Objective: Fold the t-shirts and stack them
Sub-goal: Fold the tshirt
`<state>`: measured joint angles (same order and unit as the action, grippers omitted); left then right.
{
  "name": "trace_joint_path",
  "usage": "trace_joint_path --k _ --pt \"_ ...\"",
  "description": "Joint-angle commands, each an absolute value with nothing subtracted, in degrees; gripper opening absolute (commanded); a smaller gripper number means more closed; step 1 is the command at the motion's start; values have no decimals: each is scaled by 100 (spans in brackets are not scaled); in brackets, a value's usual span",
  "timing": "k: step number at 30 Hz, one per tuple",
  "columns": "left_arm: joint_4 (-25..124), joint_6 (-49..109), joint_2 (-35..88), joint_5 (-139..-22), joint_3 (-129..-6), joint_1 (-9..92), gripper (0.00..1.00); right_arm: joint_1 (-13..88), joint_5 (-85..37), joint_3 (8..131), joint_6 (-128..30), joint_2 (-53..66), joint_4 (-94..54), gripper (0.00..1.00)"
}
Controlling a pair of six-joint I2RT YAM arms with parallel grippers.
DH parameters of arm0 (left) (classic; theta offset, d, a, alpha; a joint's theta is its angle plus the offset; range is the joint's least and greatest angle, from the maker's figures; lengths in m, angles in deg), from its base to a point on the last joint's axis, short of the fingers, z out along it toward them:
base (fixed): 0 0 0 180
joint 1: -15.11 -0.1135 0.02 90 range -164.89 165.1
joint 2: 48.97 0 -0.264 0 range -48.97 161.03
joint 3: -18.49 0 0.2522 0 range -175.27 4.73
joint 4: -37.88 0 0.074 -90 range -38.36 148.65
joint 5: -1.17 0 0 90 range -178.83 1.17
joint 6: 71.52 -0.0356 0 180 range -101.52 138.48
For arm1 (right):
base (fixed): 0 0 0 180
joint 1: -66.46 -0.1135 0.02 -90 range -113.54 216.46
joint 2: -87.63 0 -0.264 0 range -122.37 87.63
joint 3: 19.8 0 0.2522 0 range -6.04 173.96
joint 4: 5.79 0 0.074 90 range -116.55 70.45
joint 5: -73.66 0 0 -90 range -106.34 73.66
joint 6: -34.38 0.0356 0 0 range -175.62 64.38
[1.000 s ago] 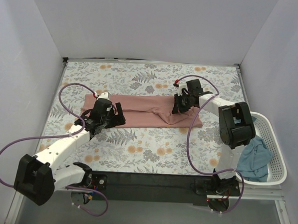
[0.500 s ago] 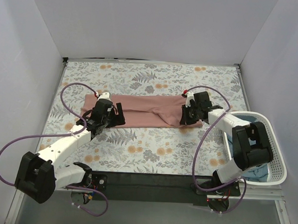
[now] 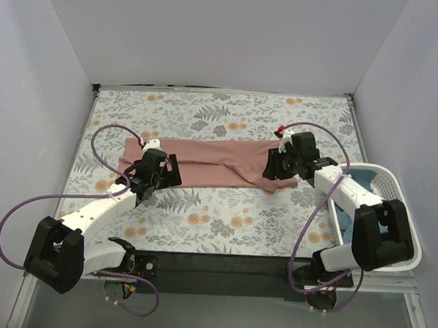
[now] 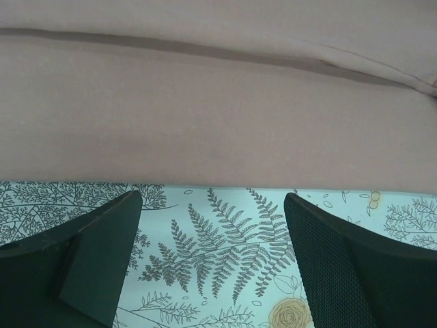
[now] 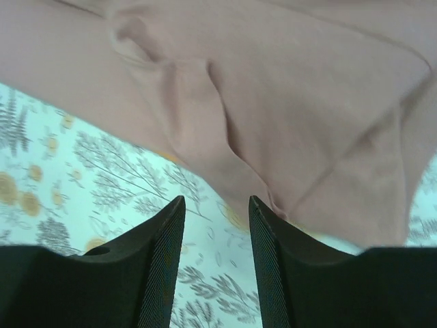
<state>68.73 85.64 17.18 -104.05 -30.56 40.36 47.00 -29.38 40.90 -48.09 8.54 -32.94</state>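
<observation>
Since the pink t-shirt [image 3: 212,162] is soft, light and limp — lying folded lengthwise across the counter [image 3: 223,216] — its near edge at each end looks best for pinching; left jaws and right jaws both stand open, empty, at that edge.

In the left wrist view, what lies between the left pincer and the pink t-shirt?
Only bare floral cloth with a fern print; the left wrist view shows the open left pincer short of the pink t-shirt.

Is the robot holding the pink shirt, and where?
No. The left fingers and right fingers are open, empty, at the pink shirt's near edge.
</observation>
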Motion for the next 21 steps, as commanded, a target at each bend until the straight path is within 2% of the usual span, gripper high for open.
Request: trace_joint_path --k 1,10,17,21 --pt "6738 8475 1704 -10667 -3166 4042 85 4651 -3927 4678 -4763 162 -2923 49" --pt "6720 8458 1668 -10764 -3113 4042 84 4607 -4710 5548 -4464 -1527 -2008 48" --pt "6720 8449 1712 -10746 -3113 4042 84 4589 -4641 5733 -4507 -1942 -1832 48" --pt "6720 8440 1721 -10729 -3113 4042 84 4572 -4185 5593 -4551 -1837 -1727 47"
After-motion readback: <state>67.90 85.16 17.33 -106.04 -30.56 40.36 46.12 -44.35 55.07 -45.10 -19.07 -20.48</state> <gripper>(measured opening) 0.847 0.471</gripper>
